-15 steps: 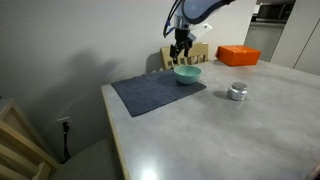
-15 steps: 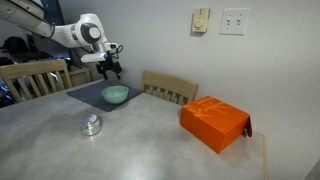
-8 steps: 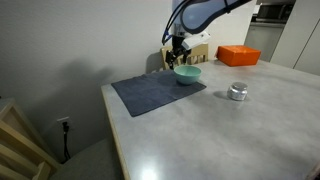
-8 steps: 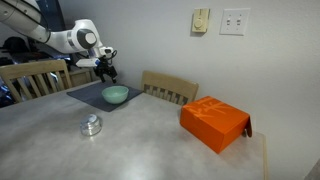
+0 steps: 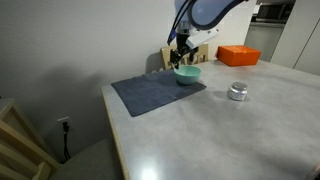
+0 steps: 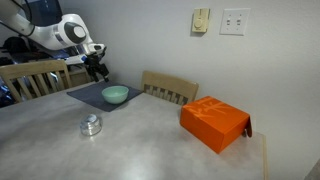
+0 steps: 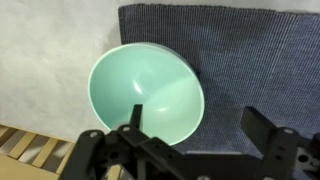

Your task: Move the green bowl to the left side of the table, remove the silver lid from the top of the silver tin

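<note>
Claw, jaws spread, hangs over upright green bowl.

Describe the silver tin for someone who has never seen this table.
On the light grey table, look beside the dark cloth mat, on the bare top. The silver tin stands there alone: small, squat, shiny metal, unlike the wider green bowl on the mat and the orange box.

Smooth green bowl, coarse cloth mat, shiny silver tin.
Bowl inside smooth, faintly glossy; mat a ribbed weave; tin gleaming like polished metal; the table top smooth, softly reflective.
</note>
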Controlling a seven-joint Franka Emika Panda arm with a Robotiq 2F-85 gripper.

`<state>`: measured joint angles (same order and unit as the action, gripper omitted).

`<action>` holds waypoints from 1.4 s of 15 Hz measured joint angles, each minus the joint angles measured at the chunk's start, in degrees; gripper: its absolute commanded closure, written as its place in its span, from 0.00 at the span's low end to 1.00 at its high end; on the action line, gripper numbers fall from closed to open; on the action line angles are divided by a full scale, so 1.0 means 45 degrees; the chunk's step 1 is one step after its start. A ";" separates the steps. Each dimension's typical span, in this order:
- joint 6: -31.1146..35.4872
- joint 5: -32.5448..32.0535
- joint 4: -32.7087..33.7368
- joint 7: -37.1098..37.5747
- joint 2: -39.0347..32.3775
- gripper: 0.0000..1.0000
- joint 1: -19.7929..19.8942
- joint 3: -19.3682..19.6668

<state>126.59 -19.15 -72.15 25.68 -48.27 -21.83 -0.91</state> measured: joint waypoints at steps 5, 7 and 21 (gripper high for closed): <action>0.0615 0.0683 -0.2669 0.0368 0.2317 0.00 0.0260 0.0030; 0.1135 0.0929 -0.3849 0.0367 0.3140 0.00 0.0543 0.0058; 0.2295 0.0670 -0.6883 0.0023 0.4670 0.00 0.0914 0.0402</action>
<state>136.92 -16.14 -103.13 25.79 -27.25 -17.71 0.89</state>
